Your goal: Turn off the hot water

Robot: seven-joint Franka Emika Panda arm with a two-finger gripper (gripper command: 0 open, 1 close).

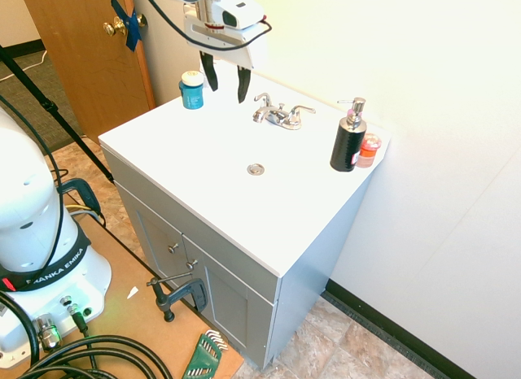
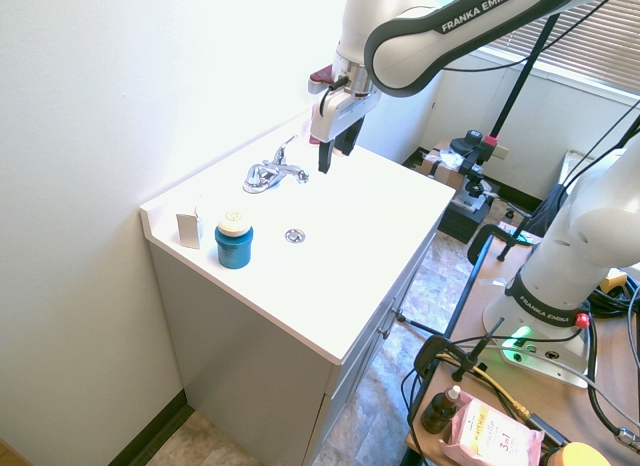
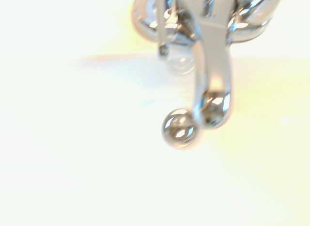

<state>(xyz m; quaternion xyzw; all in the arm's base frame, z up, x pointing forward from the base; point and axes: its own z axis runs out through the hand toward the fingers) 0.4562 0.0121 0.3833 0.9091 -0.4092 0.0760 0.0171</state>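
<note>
The chrome two-handled faucet stands at the back of the white vanity top. No water shows. Its left lever, the hot water control, curves upward, and the matching right lever points sideways. My gripper hangs open and empty just left of the hot lever, a little above it and apart from it. From the other side the gripper sits close to the faucet. In the wrist view a blurred chrome lever with a ball tip fills the middle.
A blue jar stands behind the gripper at the back left. A black soap dispenser and a small pink container stand at the back right. The drain lies mid-top. A wooden door stands to the left.
</note>
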